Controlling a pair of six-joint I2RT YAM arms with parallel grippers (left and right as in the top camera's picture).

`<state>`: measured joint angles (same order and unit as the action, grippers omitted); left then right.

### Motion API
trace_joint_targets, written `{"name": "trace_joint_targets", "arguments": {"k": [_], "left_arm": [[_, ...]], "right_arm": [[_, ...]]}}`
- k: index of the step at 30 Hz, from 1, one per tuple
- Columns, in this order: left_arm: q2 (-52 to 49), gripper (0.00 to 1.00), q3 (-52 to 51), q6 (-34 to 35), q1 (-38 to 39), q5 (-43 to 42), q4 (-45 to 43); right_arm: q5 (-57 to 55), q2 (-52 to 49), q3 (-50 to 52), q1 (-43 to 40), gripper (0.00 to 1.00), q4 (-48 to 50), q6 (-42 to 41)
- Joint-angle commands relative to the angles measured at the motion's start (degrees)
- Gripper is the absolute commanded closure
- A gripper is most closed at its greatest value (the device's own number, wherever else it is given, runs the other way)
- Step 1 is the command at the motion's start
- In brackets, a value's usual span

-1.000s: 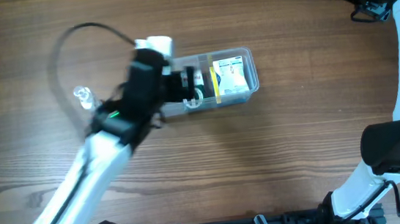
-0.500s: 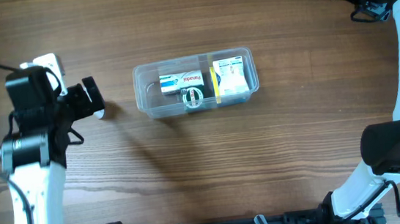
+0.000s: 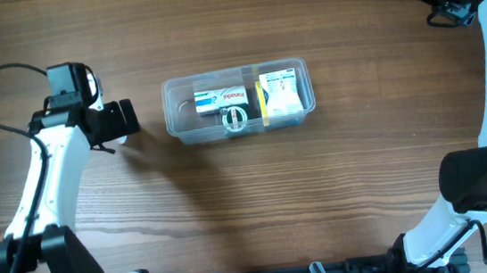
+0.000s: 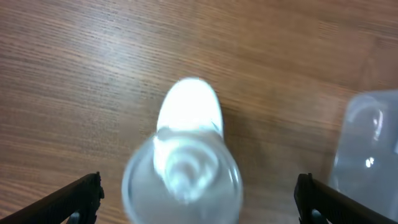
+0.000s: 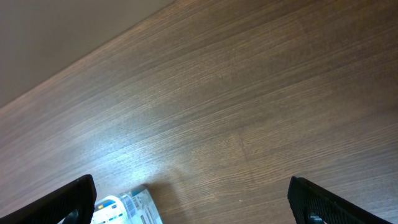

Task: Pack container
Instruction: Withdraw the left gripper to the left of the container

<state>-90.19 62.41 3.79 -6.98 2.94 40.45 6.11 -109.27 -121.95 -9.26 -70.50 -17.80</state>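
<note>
Our left jaws sit wide open around the bottle (image 4: 186, 163); close off-centre and we'd likely tip it, short of the container (image 3: 180, 125); right jaws open, empty.

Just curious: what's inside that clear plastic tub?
The container holds a blue-and-white box, a yellow-and-white box and a small round dark item. Anything beneath them is hidden.

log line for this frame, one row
left fingers: open over bottle | right fingers: open, far from container | container: boxes inside, bottle outside
</note>
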Motion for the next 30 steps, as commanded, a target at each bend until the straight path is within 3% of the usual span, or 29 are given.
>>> {"name": "trace_joint_targets", "arguments": {"k": [1, 18, 23, 26, 28, 30], "left_arm": [[-1.51, 0.00, 0.28, 3.93, -0.39, 1.92, -2.12], [-7.43, 0.04, 0.26, 4.42, -0.39, 2.10, -5.64], [-7.43, 0.35, 0.26, 4.39, -0.39, 2.10, -5.79], [-7.43, 0.60, 0.26, 4.39, -0.39, 2.10, -5.79], [-7.43, 0.72, 0.26, 4.39, -0.39, 2.10, -5.79], [-7.43, 0.76, 0.26, 4.39, -0.39, 2.10, -5.79]], "right_arm": [[-0.74, -0.04, -0.17, 0.28, 0.00, 0.17, -0.59], [-0.74, -0.04, -0.17, 0.28, 0.00, 0.17, -0.59], [-0.74, -0.04, -0.17, 0.28, 0.00, 0.17, -0.59], [-0.72, -0.04, -0.17, 0.28, 0.00, 0.17, -0.57], [-0.72, -0.04, -0.17, 0.28, 0.00, 0.17, -0.59], [-0.74, -0.04, -0.17, 0.28, 0.00, 0.17, -0.59]]}}
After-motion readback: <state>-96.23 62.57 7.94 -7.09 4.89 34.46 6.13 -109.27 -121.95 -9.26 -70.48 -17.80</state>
